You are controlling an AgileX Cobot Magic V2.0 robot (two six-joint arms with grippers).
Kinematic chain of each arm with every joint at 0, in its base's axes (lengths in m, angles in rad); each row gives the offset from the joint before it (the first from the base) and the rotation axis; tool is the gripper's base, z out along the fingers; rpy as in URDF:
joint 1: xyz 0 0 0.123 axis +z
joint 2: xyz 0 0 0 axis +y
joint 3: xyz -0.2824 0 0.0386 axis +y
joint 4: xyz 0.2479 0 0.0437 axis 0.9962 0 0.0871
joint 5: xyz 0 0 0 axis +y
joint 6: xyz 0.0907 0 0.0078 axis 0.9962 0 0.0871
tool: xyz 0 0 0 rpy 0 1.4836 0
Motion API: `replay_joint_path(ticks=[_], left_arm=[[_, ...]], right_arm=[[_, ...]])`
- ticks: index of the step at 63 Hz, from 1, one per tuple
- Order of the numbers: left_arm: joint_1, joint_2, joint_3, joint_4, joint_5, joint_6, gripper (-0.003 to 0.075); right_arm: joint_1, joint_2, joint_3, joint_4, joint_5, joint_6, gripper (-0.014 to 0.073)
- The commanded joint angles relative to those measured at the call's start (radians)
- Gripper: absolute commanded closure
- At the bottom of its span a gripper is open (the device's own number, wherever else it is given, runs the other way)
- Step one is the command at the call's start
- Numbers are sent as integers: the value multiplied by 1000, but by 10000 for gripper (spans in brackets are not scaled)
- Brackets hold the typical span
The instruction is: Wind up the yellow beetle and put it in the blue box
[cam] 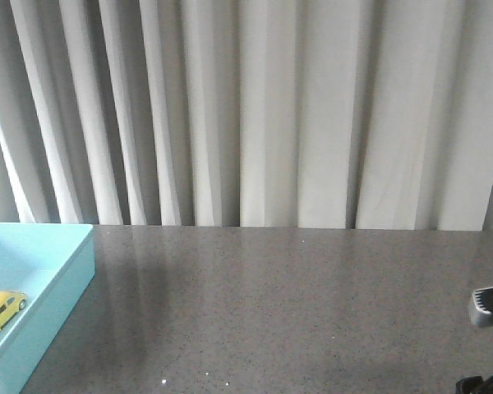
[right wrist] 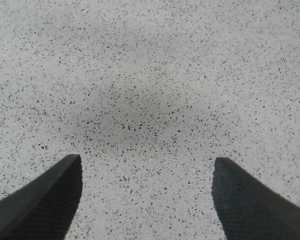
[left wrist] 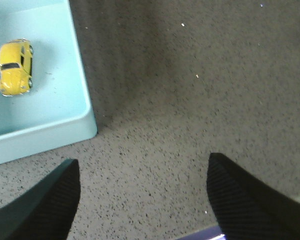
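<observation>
The yellow beetle (cam: 2,310) rests on the floor of the blue box (cam: 62,275) at the table's left edge. The left wrist view shows the yellow beetle (left wrist: 14,67) inside the blue box (left wrist: 80,90), apart from my left gripper (left wrist: 142,167), which hangs open over bare table beside the box's corner. My right gripper (right wrist: 147,165) is open too, with only speckled tabletop between its fingers. In the front view only a bit of the right arm (cam: 491,305) shows at the right edge.
A grey speckled tabletop (cam: 279,312) stretches from the box to the right edge. Pale pleated curtains (cam: 255,107) hang behind the table's far edge.
</observation>
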Motion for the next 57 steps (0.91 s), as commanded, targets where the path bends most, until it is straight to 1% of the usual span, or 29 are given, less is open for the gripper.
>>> replay_joint_path(ticks=[1,10,17,22,26,41,47,57], left_arm=[[-73,-96,83,64,-110,-4,199],[-140,-217,215,185,-172,-68,199],[-146,-289,299,259,-249,-155,199],[-146,-325,359,303,-322,-261,199],[-146,-338,405,330,-365,-302,199],[-147,-340,527,346,-559,-323,199],[-147,-340,560,346,-586,-323,199],[-147,-340,583,346,-580,-323,209]], right_arm=[[0,-19,-24,-18,-43,-1,67],[0,-19,-24,-18,-43,-1,67],[0,-19,-24,-18,-43,-1,67],[0,-19,-24,-18,-43,-1,67],[0,-19,-24,-18,-43,-1,67],[0,-19,-24,-18,-42,-1,67],[0,-19,-24,-18,-42,-1,67],[0,-19,-24,4,-32,-1,74]])
